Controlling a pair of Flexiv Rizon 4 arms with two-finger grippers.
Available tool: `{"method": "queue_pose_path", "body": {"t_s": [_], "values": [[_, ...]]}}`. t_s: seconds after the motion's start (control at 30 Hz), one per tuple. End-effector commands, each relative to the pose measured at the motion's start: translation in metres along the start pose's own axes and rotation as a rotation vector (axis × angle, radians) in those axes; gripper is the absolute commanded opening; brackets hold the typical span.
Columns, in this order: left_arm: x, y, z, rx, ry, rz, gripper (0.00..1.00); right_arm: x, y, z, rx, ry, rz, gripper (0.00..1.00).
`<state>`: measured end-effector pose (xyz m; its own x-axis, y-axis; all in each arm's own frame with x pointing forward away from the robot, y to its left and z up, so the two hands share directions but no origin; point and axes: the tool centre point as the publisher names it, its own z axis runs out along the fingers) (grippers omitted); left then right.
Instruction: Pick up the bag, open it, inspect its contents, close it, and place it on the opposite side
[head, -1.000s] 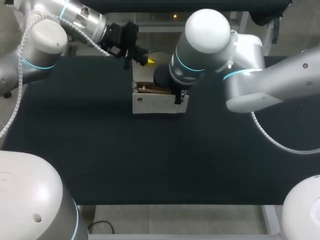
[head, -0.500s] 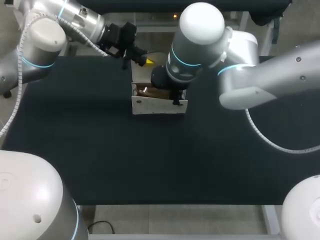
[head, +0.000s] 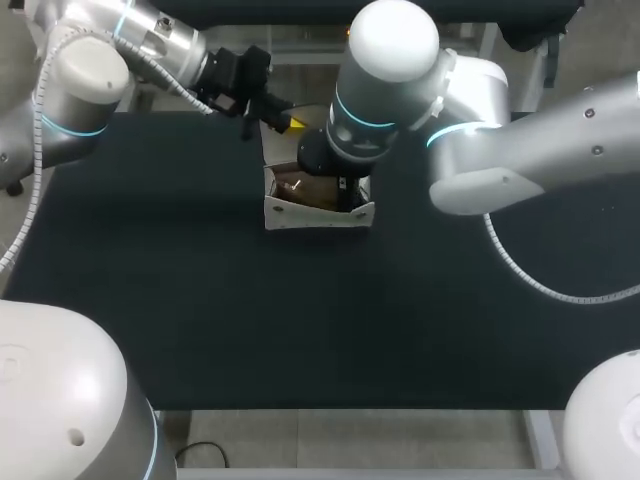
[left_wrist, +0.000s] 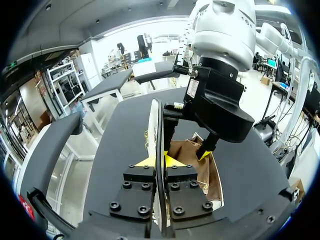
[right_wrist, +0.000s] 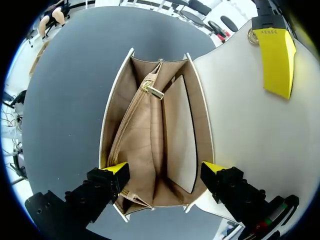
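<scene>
I've got the handbag (head: 315, 212) open, my left gripper (left_wrist: 161, 161) pinching its flap (right_wrist: 240, 90) back and my right gripper (right_wrist: 165, 170) spread inside it, so I judge inspection is underway, with closing and placing left.

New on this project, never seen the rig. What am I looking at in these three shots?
This is a two-armed robot at a black table. The overhead picture comes from a fixed camera above and behind it: the left arm enters from the left, the right arm from the right. The two round pictures come from a camera on each wrist, looking along that arm's yellow-tipped jaws. One white bag stands open on the table. The left arm's jaws are shut on its flap, holding it clear of the mouth. The right arm's jaws are spread open inside the mouth, so its camera looks down into the tan lining and a zip. I see nothing loose inside.
</scene>
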<state>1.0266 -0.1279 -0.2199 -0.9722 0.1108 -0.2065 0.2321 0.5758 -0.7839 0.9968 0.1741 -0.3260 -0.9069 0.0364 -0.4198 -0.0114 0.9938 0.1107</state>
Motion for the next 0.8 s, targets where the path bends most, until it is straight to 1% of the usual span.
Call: {"method": "queue_pose_path", "body": {"t_s": [0.03,0.8], "values": [[0.0022,0.0023,0.0014,0.003,-0.001,0.004,0.00,0.0007,-0.0003,0.0077,0.005,0.003,-0.002,1.00],[0.0032,0.0027,0.0009,0.001,-0.004,0.011,0.00,-0.0002,0.0005,0.0088,0.005,0.007,-0.005,1.00]]}}
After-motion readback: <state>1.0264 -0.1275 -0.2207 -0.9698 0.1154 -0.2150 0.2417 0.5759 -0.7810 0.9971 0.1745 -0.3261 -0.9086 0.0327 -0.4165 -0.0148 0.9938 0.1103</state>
